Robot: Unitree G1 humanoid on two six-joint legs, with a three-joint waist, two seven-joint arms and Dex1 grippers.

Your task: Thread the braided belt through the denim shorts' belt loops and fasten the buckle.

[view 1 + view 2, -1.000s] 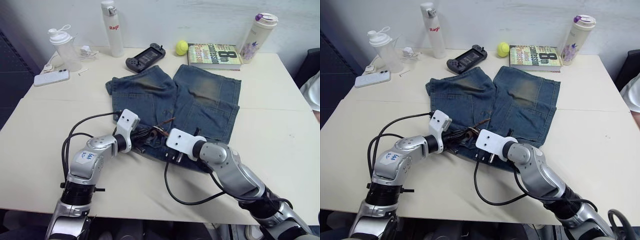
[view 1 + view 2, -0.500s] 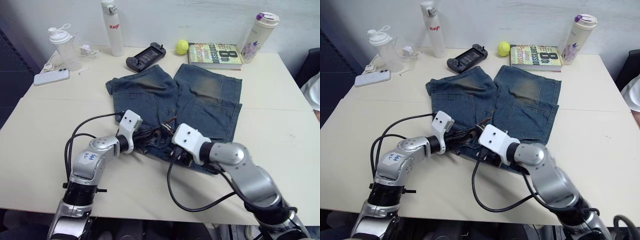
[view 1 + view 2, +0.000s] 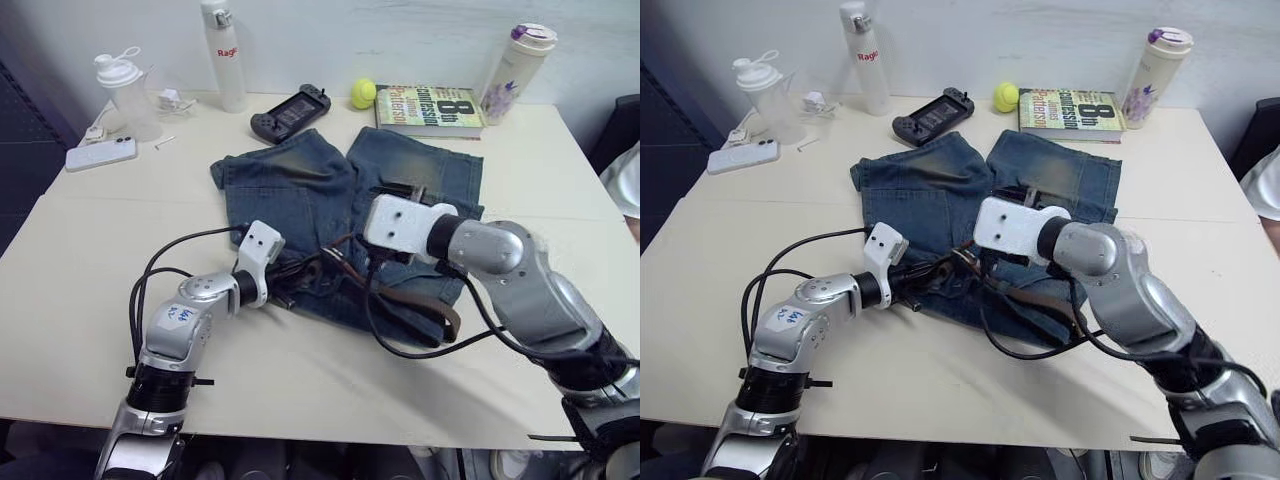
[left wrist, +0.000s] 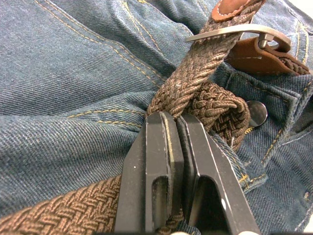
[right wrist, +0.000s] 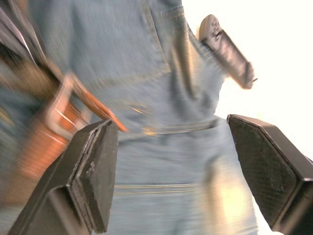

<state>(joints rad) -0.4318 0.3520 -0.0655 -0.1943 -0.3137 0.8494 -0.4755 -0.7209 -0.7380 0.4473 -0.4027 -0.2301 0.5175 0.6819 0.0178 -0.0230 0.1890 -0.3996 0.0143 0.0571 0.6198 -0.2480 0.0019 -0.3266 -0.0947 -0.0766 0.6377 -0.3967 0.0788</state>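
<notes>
Cream bench (image 3: 90, 250) with denim shorts (image 3: 300, 200) spread flat, waistband toward the robot. On the left, the left gripper (image 4: 172, 147) is pressed together, pinching the braided belt (image 4: 195, 81) at the waistband, with the buckle (image 4: 239, 33) just past its tips. The belt's long axis runs rightward along the waistband, so the spread-open right gripper (image 5: 171, 161), above the right leg, looks nearer the free end.
</notes>
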